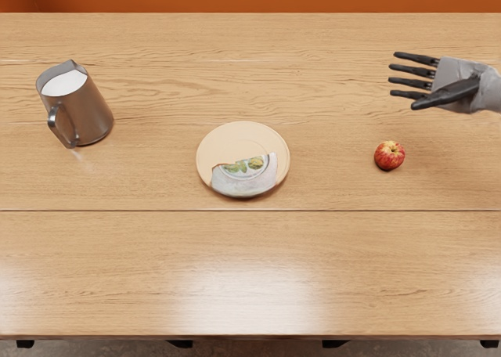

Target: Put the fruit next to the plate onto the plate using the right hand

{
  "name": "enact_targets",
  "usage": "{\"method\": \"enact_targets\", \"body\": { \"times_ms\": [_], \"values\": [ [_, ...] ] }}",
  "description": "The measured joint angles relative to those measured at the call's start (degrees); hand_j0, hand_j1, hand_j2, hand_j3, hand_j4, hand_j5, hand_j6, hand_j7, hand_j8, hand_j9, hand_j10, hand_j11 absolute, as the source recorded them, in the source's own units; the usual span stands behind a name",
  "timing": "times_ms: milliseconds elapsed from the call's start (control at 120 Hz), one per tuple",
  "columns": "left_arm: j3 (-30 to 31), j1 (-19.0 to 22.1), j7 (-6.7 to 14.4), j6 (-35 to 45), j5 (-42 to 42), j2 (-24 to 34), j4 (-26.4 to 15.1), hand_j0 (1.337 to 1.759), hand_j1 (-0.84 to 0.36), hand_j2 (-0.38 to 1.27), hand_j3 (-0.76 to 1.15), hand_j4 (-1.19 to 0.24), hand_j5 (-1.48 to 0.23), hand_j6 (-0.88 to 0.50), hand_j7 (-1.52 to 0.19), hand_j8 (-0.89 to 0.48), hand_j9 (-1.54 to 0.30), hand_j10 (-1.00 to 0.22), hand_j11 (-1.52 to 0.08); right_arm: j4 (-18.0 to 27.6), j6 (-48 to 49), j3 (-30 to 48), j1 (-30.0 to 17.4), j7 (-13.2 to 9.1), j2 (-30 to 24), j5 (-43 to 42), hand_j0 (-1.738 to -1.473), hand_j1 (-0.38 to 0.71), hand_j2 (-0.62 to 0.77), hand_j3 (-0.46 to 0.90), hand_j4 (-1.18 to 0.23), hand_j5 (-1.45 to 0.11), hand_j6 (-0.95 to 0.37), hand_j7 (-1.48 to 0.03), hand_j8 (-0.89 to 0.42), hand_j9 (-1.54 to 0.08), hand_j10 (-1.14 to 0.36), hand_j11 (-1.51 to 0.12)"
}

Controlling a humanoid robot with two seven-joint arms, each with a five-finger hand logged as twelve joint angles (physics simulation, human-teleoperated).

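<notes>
- Red apple (pixel 389 155) sits on the wooden desk (pixel 250 263), well right of the beige plate (pixel 235 143).
- Right hand (pixel 427 81) hovers beyond the apple, fingers spread, holding nothing.
- Metal jug (pixel 74 102) stands far left.

We observe the right hand (pixel 423 79) with fingers spread, holding nothing, above the table (pixel 250 271); the apple (pixel 389 155) lies apart from the plate (pixel 235 142); a metal pitcher (pixel 76 104) stands left.

A small red apple (pixel 389 155) sits upright on the wooden table, well apart to the right of a round tan plate (pixel 232 142).
</notes>
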Motion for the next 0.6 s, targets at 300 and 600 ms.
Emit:
{"method": "enact_targets", "body": {
  "times_ms": [300,600],
  "values": [
    [0.00,0.00,0.00,0.00,0.00,0.00,0.00,1.658,0.07,0.05,0.00,-0.23,-0.30,-0.23,-0.30,-0.23,-0.30,-0.23,-0.30,0.65,0.00,2.08,1.15,1.25,-0.92,-6.15,-1.658,-0.31,-0.01,0.00,-0.03,-0.04,-0.03,-0.04,-0.03,-0.04,-0.03,-0.04],
    [0.00,0.00,-0.01,0.00,0.00,0.00,0.00,1.658,0.07,0.05,0.00,-0.23,-0.30,-0.23,-0.30,-0.23,-0.30,-0.23,-0.30,28.01,0.00,10.80,-1.68,3.48,-11.06,-38.46,-1.658,-0.30,-0.01,0.00,-0.04,-0.05,-0.04,-0.05,-0.04,-0.05,-0.04,-0.05]
  ]
}}
